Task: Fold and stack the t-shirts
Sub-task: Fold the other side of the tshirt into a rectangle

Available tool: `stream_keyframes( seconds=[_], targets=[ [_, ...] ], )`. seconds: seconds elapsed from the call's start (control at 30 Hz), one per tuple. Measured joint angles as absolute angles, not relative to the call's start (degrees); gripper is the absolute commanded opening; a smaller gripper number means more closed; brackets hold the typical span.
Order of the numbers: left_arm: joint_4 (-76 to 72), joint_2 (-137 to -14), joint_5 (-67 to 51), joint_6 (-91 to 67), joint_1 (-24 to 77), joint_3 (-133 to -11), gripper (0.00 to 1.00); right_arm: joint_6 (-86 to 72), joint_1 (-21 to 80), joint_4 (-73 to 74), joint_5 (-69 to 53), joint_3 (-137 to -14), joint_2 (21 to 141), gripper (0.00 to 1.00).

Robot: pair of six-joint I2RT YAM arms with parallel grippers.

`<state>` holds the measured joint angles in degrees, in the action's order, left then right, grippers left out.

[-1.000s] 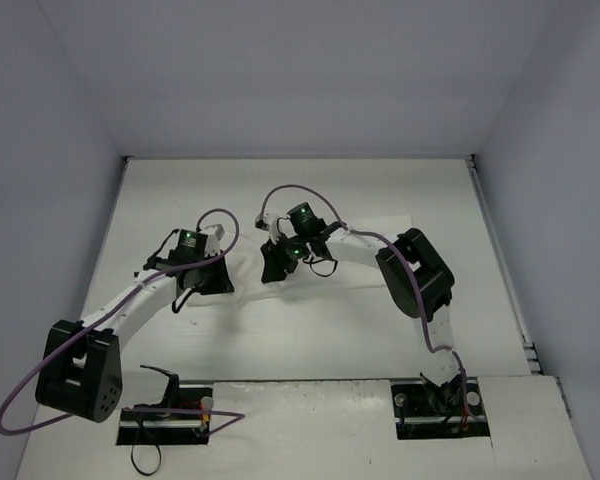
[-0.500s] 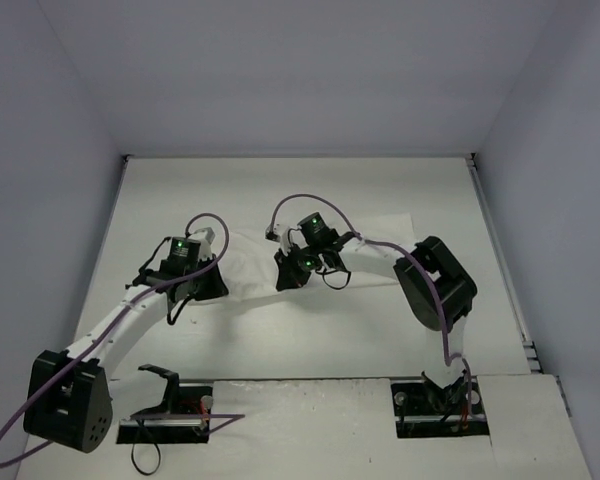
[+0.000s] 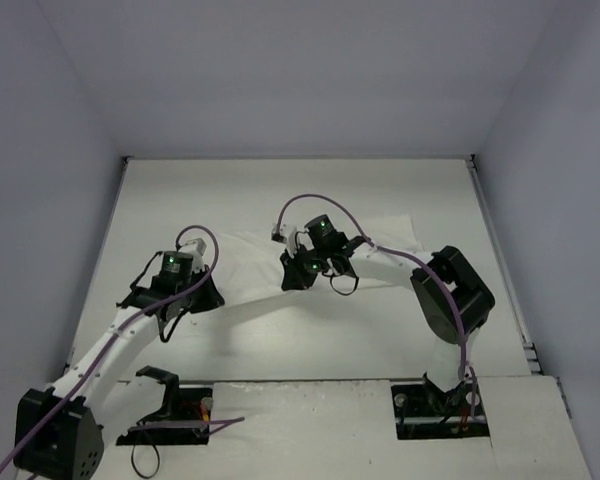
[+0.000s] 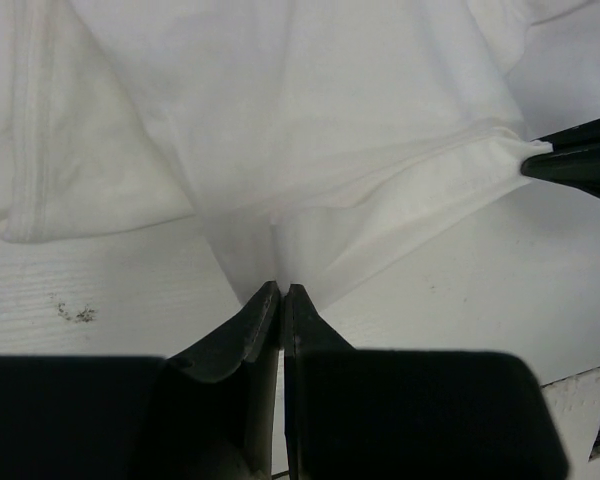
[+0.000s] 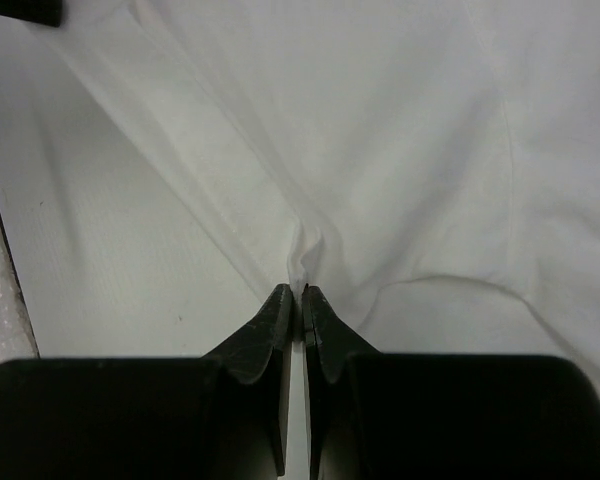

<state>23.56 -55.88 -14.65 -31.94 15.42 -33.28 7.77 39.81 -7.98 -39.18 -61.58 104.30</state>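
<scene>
T-shirt [image 3: 245, 262] on the surface [image 3: 310, 340], near hem pinched and held up by both grippers.
White, plain face up, no print showing; it lies spread across the middle of the surface, loosely rumpled, with a stitched sleeve edge off to the left in the left wrist view. Left gripper [image 4: 281, 290] clenched on a small peak of the near hem, fabric drawn into a ridge between the fingertips. Right gripper [image 5: 300, 292] likewise clamped on a pinch of the same edge, creases fanning away from the tips. The two grippers sit near each other along the hem, left one nearer the arm bases in the top view. A few dark specks mark the surface beside the left sleeve.
</scene>
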Motion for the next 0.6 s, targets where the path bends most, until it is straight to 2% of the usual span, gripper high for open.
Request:
stream_keyframes(
  seconds=[0.37,0.6],
  targets=[
    [26.43,-52.16,-12.03,-33.14,15.86,-33.19,0.03,7.75,39.86,-7.86,-37.64,-60.24,101.95,0.01],
    [23.12,-57.31,-6.10,-31.76,15.86,-34.95,0.03,8.74,39.78,-7.57,-33.63,-68.62,105.40,0.02]
  ],
)
